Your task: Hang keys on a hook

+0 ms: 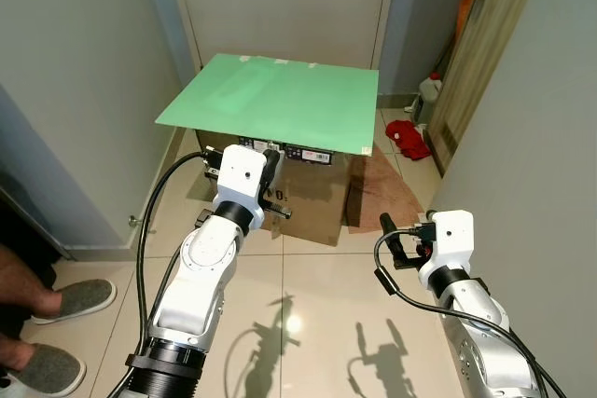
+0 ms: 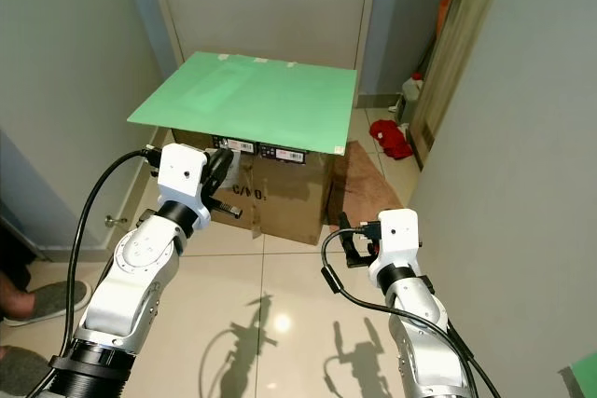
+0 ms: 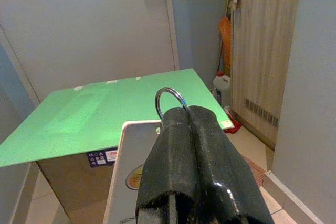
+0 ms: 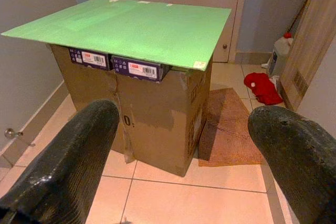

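Left wrist view: left gripper (image 3: 181, 129) pinched on key ring (image 3: 170, 100), loop exposed for hooking; right wrist view: right gripper (image 4: 184, 140) wide apart, idle, facing green board (image 4: 131, 27).

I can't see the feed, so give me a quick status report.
Left gripper shut on key ring, raised before green board. Right gripper open, empty, low. Hook not seen. Box ahead.

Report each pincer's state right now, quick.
Left pincer: closed on a metal key ring, raised in front of the green board.
Right pincer: open, holding nothing.
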